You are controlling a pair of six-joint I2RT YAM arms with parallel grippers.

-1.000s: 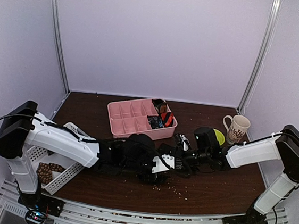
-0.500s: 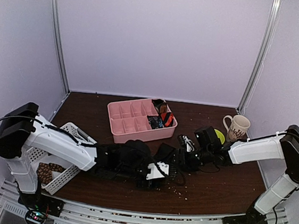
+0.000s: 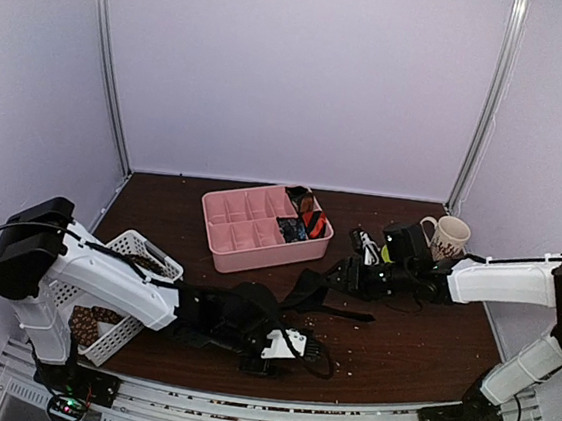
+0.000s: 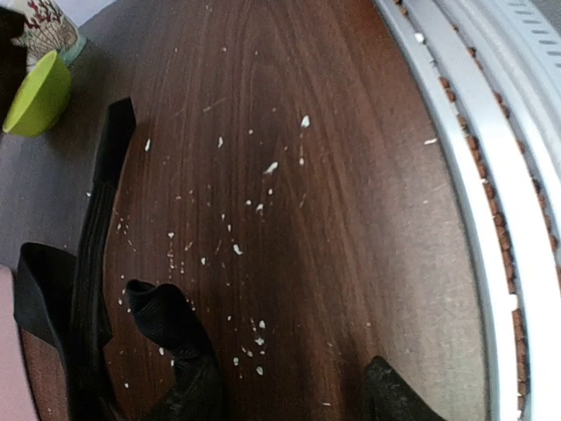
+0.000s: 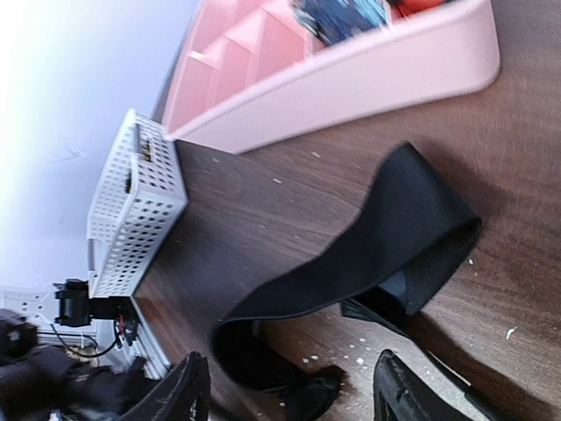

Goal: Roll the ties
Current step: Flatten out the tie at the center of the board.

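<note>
1. Placement: the plain black fabric necktie (image 3: 305, 291) lies on the dark brown wood-grain tabletop (image 3: 416, 358), just in front of the pink plastic compartment tray (image 3: 249, 229) and between the two arms. Its wide part is folded into a loose standing loop, and its narrow tail runs flat towards the right.
2. Over bare wood just beside the tie, the left gripper (image 4: 276, 373) hangs with its jaws spread and nothing between them.
3. Facing the loop, the right gripper (image 5: 294, 373) is likewise released. The band runs towards the gap between its fingers but looks unpinched.
4. Handling, as a judgement: the tie looks light and limp, with no stiffness of its own. It will likely sag from any single hold, slide on the smooth wood, and spring loose from a coil once let go.
5. Hold, as a judgement: the narrow tip looks best, pinched flat across its width. The other gripper would then pin the band further along, and the loop should be laid flat first.
6. Three coiled ties (image 3: 302, 218), one orange-striped, sit in the tray's right-hand compartments.
</note>
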